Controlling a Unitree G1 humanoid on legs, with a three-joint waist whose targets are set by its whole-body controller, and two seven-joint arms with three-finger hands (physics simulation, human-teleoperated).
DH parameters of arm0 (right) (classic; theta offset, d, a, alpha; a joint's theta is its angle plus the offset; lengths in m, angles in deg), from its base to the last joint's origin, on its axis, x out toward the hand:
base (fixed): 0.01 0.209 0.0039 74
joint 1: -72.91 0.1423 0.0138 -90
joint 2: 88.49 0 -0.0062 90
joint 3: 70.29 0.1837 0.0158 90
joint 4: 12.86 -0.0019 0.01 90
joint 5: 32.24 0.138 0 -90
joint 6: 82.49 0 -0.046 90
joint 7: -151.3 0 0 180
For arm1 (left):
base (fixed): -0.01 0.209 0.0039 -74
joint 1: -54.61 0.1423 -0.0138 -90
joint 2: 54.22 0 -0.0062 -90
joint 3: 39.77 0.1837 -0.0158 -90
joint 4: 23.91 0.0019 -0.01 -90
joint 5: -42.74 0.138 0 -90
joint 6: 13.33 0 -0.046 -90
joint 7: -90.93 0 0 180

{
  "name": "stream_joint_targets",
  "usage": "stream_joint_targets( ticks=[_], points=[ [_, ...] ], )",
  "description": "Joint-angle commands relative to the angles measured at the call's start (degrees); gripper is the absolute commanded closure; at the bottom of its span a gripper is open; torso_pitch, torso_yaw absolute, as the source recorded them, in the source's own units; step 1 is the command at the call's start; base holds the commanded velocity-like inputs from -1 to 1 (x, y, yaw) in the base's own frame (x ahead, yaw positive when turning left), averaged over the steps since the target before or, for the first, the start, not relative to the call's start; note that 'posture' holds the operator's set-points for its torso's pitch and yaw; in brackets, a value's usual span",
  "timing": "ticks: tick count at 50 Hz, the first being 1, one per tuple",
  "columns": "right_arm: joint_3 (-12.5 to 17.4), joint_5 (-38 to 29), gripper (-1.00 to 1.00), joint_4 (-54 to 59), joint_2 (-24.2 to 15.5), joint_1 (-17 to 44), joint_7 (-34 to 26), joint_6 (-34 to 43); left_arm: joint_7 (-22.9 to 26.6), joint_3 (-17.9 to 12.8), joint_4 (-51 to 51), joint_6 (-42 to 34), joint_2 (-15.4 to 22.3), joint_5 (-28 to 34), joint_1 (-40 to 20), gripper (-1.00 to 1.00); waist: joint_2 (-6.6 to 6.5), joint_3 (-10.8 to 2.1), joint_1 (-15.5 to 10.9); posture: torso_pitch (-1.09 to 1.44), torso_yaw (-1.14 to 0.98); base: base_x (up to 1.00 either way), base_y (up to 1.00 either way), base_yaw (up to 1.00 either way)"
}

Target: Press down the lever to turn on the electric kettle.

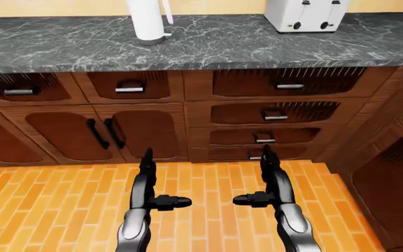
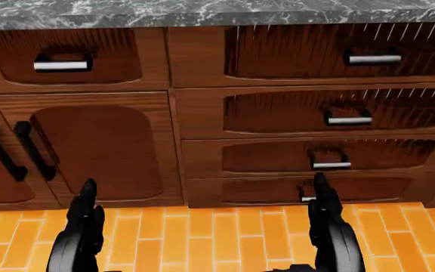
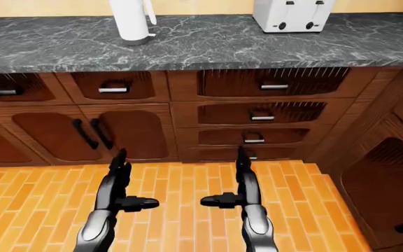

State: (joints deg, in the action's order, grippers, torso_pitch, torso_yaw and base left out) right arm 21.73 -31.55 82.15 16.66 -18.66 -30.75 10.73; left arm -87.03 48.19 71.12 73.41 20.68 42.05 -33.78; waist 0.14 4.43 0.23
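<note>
The white kettle is seen standing on the far counter, left of the toaster. Both the left hand and right hand are held released above the floor, grasping nothing.

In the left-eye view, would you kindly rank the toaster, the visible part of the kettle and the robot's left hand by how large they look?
1. Left hand, largest; it is nearer the camera.
2. Toaster, though cut off at the top edge.
3. Kettle, also cropped at the top.
</note>
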Motion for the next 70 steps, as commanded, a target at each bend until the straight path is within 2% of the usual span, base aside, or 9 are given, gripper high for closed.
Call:
stream_joint_targets(
  ticks=[1, 3, 5, 8, 22, 58, 59, 66, 70],
  points=[
    [0.13, 0.07, -1.0, -6.99, -0.33, 0.94, -0.08, -4.22, 0.52, 0.1, -12.52, -1.91, 0.48, -0.65, -0.53, -1.0, 0.45, -0.05, 0.12, 0.0, 0.0, 0.0, 0.0, 0.0],
    [0.67, -0.38, -1.0, -8.2, -0.69, 0.74, 0.11, -3.29, 0.61, 0.39, -15.21, -3.65, 0.25, -0.24, -0.13, -1.0, -0.06, -3.69, -0.34, 0.0, 0.0, 0.0, 0.0, 0.0],
    [0.85, -0.95, -1.0, -9.39, -0.88, 0.52, 0.0, -2.74, 0.72, 0.41, -13.01, -1.72, 0.17, 0.22, -0.7, -1.0, 0.53, -1.17, -0.3, 0.0, 0.0, 0.0, 0.0, 0.0],
    [1.14, -0.32, -1.0, -10.06, -0.59, 0.65, -0.53, -2.65, 0.58, 0.34, -15.9, -4.31, 0.19, 0.46, -0.82, -1.0, 0.47, -4.28, -0.56, 0.0, 0.0, 0.0, 0.0, 0.0],
    [2.09, -1.99, -1.0, -18.33, -1.61, 3.83, -0.33, 3.64, 0.41, -0.78, -24.0, -12.91, 1.0, 1.32, -4.67, -1.0, 0.28, -5.13, -0.46, 0.0, 0.0, 0.0, 0.0, 0.0],
    [3.89, -6.5, -1.0, -26.44, -3.75, 10.8, 0.63, 11.23, 1.08, -2.24, -43.61, -30.11, 2.79, 4.8, -11.92, -1.0, 0.36, -4.35, -0.54, 0.0, 0.0, 0.0, 0.0, 0.0],
    [3.9, -6.52, -1.0, -26.34, -3.73, 10.81, 0.58, 11.17, 1.07, -2.27, -43.16, -29.6, 2.82, 4.89, -11.85, -1.0, 0.01, -5.3, -0.4, 0.0, 0.0, 0.0, 0.1, 0.0],
    [3.63, -7.69, -1.0, -25.92, -3.71, 10.7, 0.52, 10.64, 1.09, -2.53, -42.64, -28.95, 2.91, 5.02, -11.64, -1.0, -2.17, -3.58, -0.33, 0.0, 0.0, 0.0, 0.1, 0.0],
    [3.59, -7.95, -1.0, -25.89, -3.67, 10.68, 0.46, 10.64, 1.16, -2.7, -43.14, -29.35, 2.97, 5.0, -11.69, -1.0, -1.49, -3.58, -0.17, 0.0, 0.0, 0.0, 0.13, 0.0]
  ],
)
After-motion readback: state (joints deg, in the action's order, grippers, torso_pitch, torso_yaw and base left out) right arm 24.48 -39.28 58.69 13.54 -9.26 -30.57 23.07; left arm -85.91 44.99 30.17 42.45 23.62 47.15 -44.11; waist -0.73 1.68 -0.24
